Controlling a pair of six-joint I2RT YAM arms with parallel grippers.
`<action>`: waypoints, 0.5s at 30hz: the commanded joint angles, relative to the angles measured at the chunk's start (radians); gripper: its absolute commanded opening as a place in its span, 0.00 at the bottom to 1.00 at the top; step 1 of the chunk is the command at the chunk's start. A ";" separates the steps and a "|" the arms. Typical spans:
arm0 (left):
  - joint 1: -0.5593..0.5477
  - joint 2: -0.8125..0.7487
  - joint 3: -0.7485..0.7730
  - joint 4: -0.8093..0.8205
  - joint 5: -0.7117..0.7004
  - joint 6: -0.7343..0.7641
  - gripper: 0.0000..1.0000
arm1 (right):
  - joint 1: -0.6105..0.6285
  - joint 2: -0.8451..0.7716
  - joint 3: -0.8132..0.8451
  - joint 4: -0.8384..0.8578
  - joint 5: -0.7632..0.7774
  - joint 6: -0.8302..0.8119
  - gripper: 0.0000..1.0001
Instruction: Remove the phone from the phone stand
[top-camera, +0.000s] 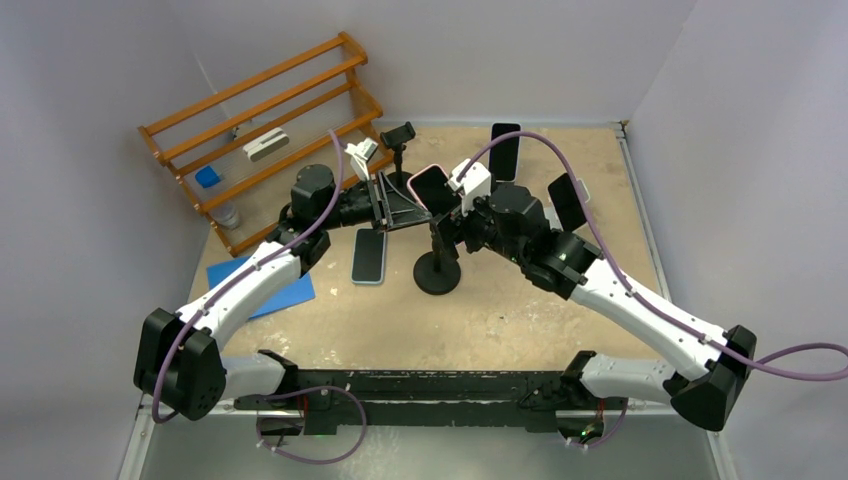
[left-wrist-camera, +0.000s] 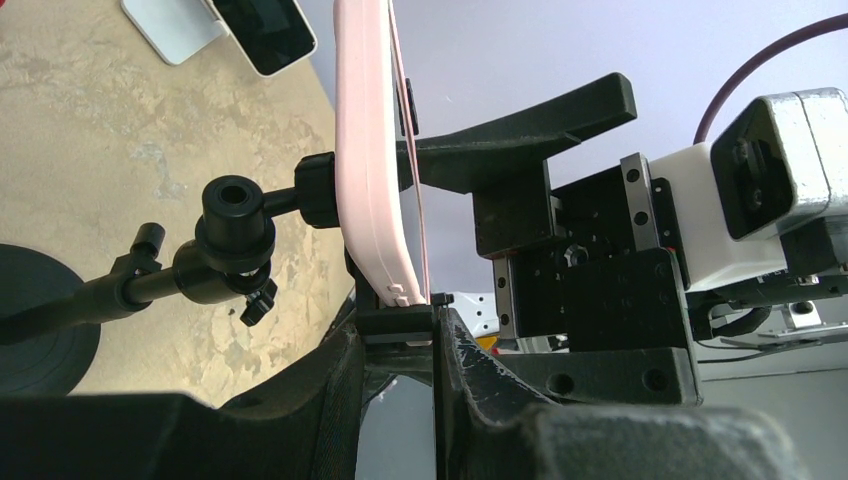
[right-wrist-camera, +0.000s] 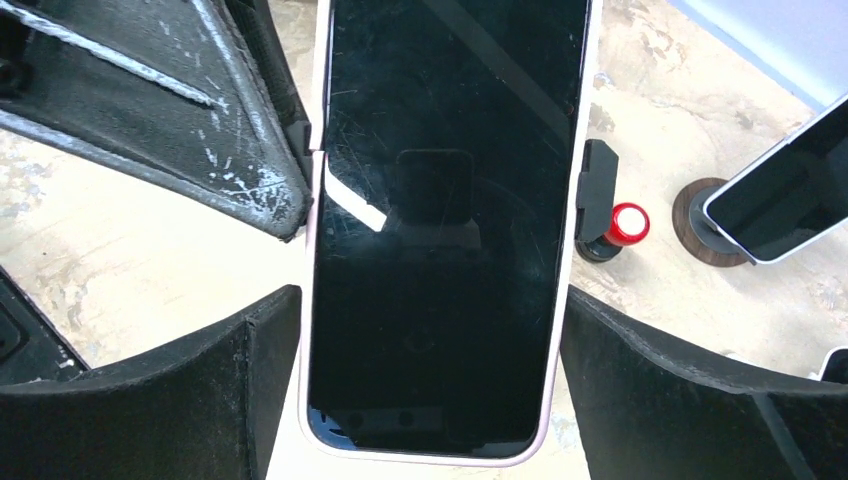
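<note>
The phone (top-camera: 431, 187) has a pink case and sits in the clamp of a black phone stand (top-camera: 437, 271) with a round base. In the left wrist view the phone (left-wrist-camera: 368, 170) is edge-on, and my left gripper (left-wrist-camera: 396, 322) is shut on the stand's side clamp jaw (left-wrist-camera: 395, 326) at the phone's edge. In the right wrist view the dark screen (right-wrist-camera: 445, 220) faces me. My right gripper (right-wrist-camera: 430, 335) has a finger beside each long edge and is still open around the phone. The other clamp jaw (right-wrist-camera: 596, 190) is still on the phone's right edge.
A light-blue phone (top-camera: 369, 256) lies flat left of the stand, beside a blue pad (top-camera: 262, 285). A wooden rack (top-camera: 270, 130) stands at the back left. More stands with phones (top-camera: 505, 150) (top-camera: 567, 200) are behind, one also in the right wrist view (right-wrist-camera: 780, 195).
</note>
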 joint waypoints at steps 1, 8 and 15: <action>0.014 0.006 0.034 -0.003 0.009 0.034 0.00 | 0.008 -0.026 -0.001 0.042 -0.010 -0.025 0.94; 0.014 0.006 0.033 -0.002 0.017 0.034 0.00 | 0.009 -0.005 0.002 0.069 0.013 -0.022 0.86; 0.014 0.008 0.026 0.001 0.025 0.042 0.00 | 0.009 -0.019 -0.003 0.072 0.053 -0.014 0.57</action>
